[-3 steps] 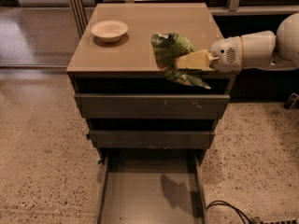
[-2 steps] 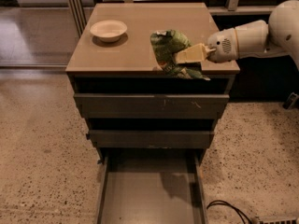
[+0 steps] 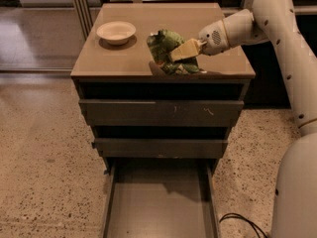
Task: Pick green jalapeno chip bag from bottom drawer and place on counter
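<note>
bag (image 3: 163, 41) right of bowl (image 3: 116, 31), low over counter (image 3: 114, 58) front edge, can't tell if touching | my gripper (image 3: 182, 50) right of bowl too, clamped on bag | drawer (image 3: 161, 207) open well below bowl, bag out | done: pick + lift, I reckon | left: set down, release, retreat

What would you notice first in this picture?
The crinkly green foil chip bag, pinched by the pale two-finger gripper at the front edge of the glossy tan counter. Behind it to the left sits a small white round bowl, and below, the long grey bottom drawer stands open.
</note>
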You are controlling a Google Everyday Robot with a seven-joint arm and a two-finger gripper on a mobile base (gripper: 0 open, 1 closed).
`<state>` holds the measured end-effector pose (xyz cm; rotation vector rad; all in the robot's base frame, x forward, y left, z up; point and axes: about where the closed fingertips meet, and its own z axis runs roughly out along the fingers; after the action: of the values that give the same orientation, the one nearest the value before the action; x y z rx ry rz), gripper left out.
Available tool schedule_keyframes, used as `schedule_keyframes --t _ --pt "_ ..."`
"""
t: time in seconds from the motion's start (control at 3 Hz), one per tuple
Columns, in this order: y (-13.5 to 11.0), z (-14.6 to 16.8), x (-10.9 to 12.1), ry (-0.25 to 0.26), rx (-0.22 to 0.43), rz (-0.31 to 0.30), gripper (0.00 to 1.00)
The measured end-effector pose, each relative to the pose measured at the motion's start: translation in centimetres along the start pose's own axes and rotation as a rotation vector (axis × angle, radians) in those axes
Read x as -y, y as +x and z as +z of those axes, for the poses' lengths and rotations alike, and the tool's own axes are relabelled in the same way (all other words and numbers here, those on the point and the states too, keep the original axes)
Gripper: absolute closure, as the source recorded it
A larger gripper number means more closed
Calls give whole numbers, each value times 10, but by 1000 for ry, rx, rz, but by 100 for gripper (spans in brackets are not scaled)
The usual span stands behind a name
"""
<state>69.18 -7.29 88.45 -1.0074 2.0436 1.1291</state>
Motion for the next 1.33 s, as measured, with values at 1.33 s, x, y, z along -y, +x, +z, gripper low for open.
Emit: schedule_keyframes --t 1.33 --pt "-31 -36 96 375 150 64 100"
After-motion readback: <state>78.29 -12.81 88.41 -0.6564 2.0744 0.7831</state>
